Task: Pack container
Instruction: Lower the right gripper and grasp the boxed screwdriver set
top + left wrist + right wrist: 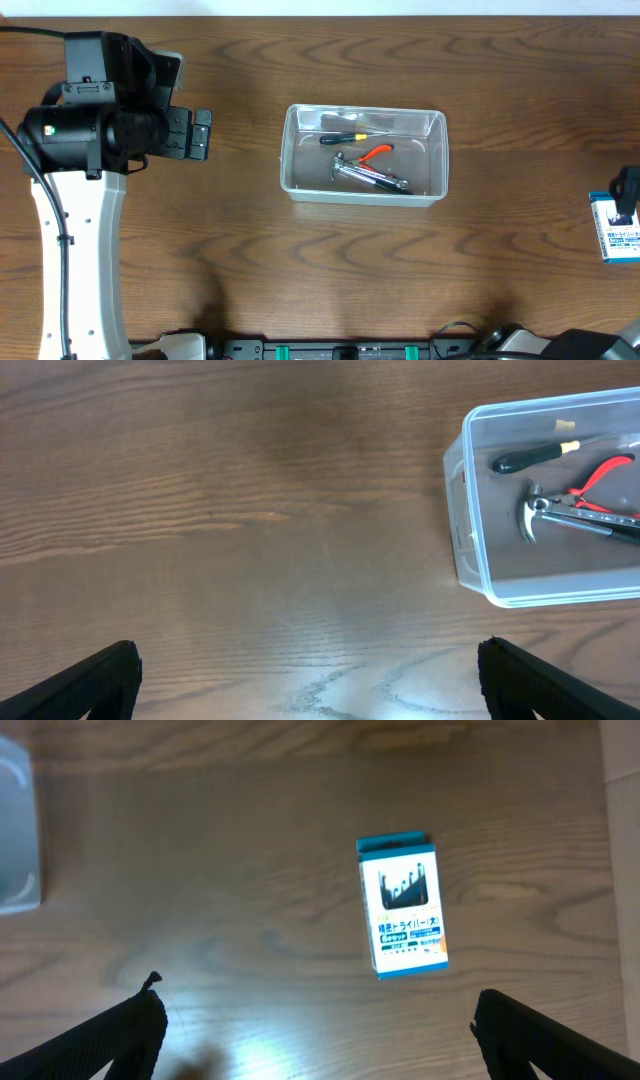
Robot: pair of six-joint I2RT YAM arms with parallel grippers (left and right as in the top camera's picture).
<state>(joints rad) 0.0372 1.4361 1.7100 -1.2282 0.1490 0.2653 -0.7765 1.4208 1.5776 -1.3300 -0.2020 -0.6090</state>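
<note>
The clear plastic container stands mid-table and holds a black-handled screwdriver, red-handled pliers and a metal hammer. My left gripper is open and empty, well to the container's left. In the left wrist view the gripper is spread wide over bare wood, with the container at the upper right. My right gripper is open and empty, near a small blue-and-white box. In the overhead view the right gripper is only partly visible at the right edge.
The blue-and-white box lies flat near the table's right edge. A corner of the container shows at the left of the right wrist view. The left arm's white base stands at the left.
</note>
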